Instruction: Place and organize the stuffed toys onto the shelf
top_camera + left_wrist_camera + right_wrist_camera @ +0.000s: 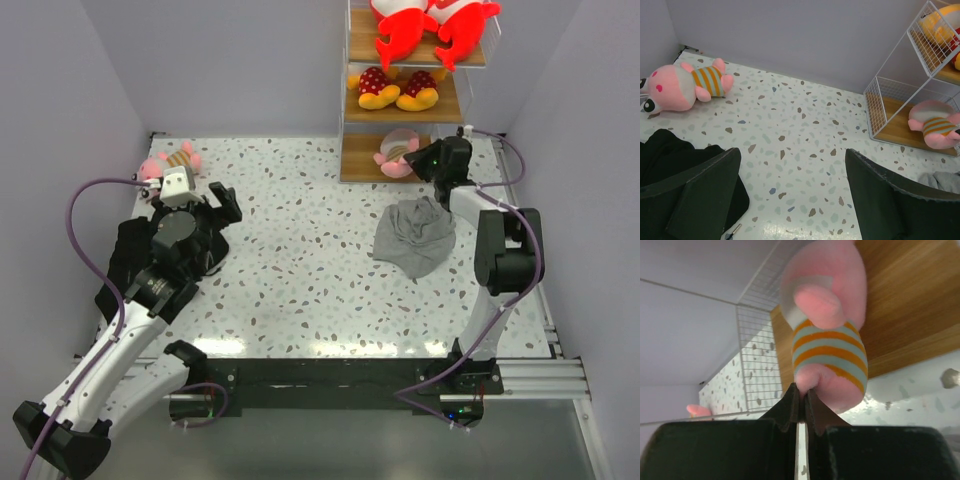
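The shelf (346,120) stands at the back right. Two red-and-white toys (432,25) lie on its top board, two yellow-orange toys (398,90) on the middle board. My right gripper (802,392) is shut on a pink striped toy (827,347), pinching its lower end at the bottom board's front edge (397,154). This toy also shows in the left wrist view (934,125). The second pink striped toy (168,161) lies at the table's back left, also in the left wrist view (687,85). My left gripper (790,192) is open and empty above the table, short of that toy.
A grey cloth (415,235) lies crumpled in front of the shelf, by the right arm. A black cloth (135,250) lies under the left arm at the table's left side. Walls close the table at left, back and right.
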### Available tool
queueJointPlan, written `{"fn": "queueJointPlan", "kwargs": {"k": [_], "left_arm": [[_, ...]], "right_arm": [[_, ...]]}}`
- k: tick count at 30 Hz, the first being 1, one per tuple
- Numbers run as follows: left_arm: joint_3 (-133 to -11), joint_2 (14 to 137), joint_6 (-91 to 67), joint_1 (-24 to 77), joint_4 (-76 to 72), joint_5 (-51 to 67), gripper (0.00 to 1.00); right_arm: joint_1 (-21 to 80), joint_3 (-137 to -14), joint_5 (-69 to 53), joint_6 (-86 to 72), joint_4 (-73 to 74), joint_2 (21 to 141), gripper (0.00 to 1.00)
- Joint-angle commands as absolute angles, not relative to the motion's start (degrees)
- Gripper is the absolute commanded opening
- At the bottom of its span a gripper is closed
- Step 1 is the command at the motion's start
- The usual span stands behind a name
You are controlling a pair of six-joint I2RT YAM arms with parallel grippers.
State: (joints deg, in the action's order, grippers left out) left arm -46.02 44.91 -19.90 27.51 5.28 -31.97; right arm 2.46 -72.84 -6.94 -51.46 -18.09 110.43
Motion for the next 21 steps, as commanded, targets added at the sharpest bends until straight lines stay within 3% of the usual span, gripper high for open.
{"fn": "queueJointPlan", "kwargs": {"k": [1,8,21], "left_arm": [[-46.1,44.6,-19.6,27.9,3.1,-31.6,0.90],[-46.1,44.3,-19.7,28.0,3.2,-31.5,0.90],[-46.0,44.5,-19.6,28.3,3.3,-31.9,0.90]], "right_arm": [[0.8,-76.0,-3.7,-49.4,-14.8,111.4,0.00],[0.2,-79.3,-0.4,-48.8,-10.5,113.3,0.04],[0.1,-79.3,1.5,-51.6,-12.2,115.3,0.00]]}}
